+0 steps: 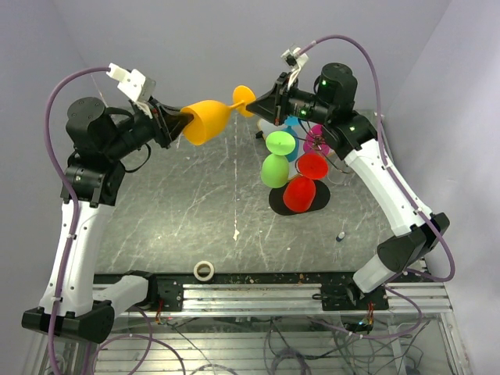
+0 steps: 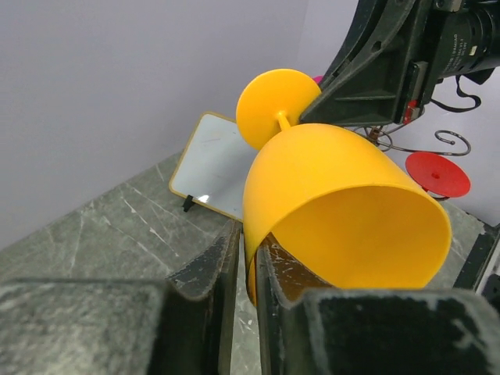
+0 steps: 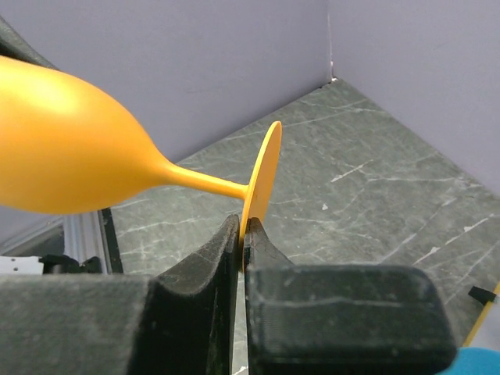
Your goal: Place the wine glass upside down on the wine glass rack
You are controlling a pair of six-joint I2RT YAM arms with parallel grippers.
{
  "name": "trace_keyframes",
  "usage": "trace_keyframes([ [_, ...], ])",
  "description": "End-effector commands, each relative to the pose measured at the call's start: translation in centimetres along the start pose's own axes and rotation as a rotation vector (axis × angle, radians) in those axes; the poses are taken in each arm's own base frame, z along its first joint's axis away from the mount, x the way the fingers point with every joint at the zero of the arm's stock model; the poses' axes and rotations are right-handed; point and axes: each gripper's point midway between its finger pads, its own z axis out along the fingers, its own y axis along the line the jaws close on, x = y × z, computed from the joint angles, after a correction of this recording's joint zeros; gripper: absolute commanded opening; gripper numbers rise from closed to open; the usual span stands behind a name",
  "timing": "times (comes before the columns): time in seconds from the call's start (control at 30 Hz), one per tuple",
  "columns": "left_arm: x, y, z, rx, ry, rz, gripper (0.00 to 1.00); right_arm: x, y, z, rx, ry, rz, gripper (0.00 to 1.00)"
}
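An orange wine glass (image 1: pixel 209 121) (image 2: pixel 336 195) (image 3: pixel 70 156) hangs on its side above the table's back, between both arms. My right gripper (image 1: pixel 254 100) (image 3: pixel 242 226) is shut on the edge of its round foot. My left gripper (image 1: pixel 178 119) (image 2: pixel 248 238) straddles the bowl's rim. The rim wall rests against the inner finger, and a thin gap shows between it and the outer finger. The wine glass rack (image 1: pixel 275 201) (image 2: pixel 453 141) stands below and right of the glass, with green, red, magenta and blue glasses hanging upside down on it.
A white board with a wooden rim (image 2: pixel 211 164) leans at the back wall, under the glass's foot. A roll of tape (image 1: pixel 205 270) lies near the front rail, and a small dark object (image 1: pixel 341 235) lies right of the rack's base.
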Motion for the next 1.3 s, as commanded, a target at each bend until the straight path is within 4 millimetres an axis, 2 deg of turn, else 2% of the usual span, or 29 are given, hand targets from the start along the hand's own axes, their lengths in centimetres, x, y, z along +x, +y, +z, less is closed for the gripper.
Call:
trace_keyframes([
  [0.0,-1.0,-1.3,-0.4,0.048,-0.036,0.022,0.27,-1.6,-0.6,-1.1,0.051,-0.030,-0.062,0.00],
  [0.13,-1.1,-1.3,-0.8,0.038,-0.040,0.020,0.45,-2.1,-1.0,-2.0,0.075,-0.040,-0.092,0.00],
  [0.23,-1.1,-1.1,-1.4,0.009,-0.041,0.033,0.55,-2.6,-2.4,-3.4,0.112,-0.053,-0.117,0.00],
  [0.37,-1.0,-0.6,-2.2,-0.037,-0.032,0.062,0.64,-3.4,-3.1,-5.3,0.124,-0.065,-0.165,0.00],
  [0.43,-1.1,-0.5,-2.7,-0.057,-0.030,0.088,0.69,-3.8,-2.8,-6.3,0.116,-0.064,-0.204,0.00],
  [0.6,-0.8,0.8,-4.0,-0.161,-0.007,0.146,0.78,-4.7,-1.4,-9.0,0.098,-0.038,-0.389,0.00],
  [0.77,-0.3,1.9,-5.0,-0.244,0.013,0.163,0.83,-5.2,0.2,-12.6,0.100,0.005,-0.571,0.00],
  [0.97,0.6,2.2,-5.3,-0.262,0.031,0.165,0.88,-4.0,3.7,-17.2,0.040,0.071,-0.763,0.00],
  [1.27,2.5,2.6,-5.6,-0.274,0.099,0.175,0.91,-2.7,5.9,-22.4,0.109,0.146,-0.874,0.00],
])
